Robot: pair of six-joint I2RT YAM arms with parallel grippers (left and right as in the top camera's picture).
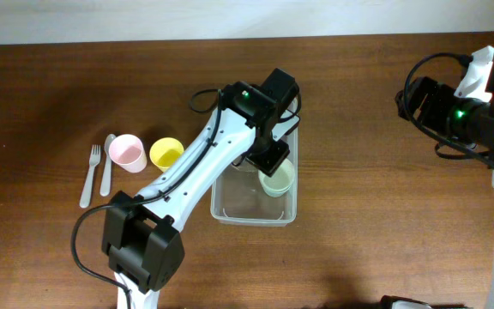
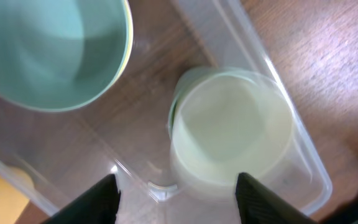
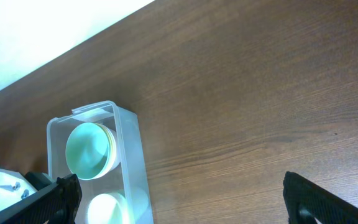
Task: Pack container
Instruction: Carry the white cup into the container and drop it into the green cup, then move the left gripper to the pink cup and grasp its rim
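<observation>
My left end effector (image 2: pixel 176 190) hangs wide open and empty above a pale green cup (image 2: pixel 229 130). The cup stands inside the clear container (image 1: pixel 234 206), which sits near the middle of the wooden surface (image 1: pixel 358 240). A teal bowl (image 2: pixel 48 50) sits in the container beside the cup. My right end effector (image 3: pixel 179 205), likewise spread wide and holding nothing, hovers over the surface well off to the right. A pink cup (image 1: pixel 128 152), yellow cup (image 1: pixel 166 153), fork (image 1: pixel 89 176) and spoon (image 1: pixel 108 163) sit left of the container.

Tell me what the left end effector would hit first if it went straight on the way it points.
Most likely the pale green cup in the container, which sits straight ahead of the open left end effector; depth is unclear.
</observation>
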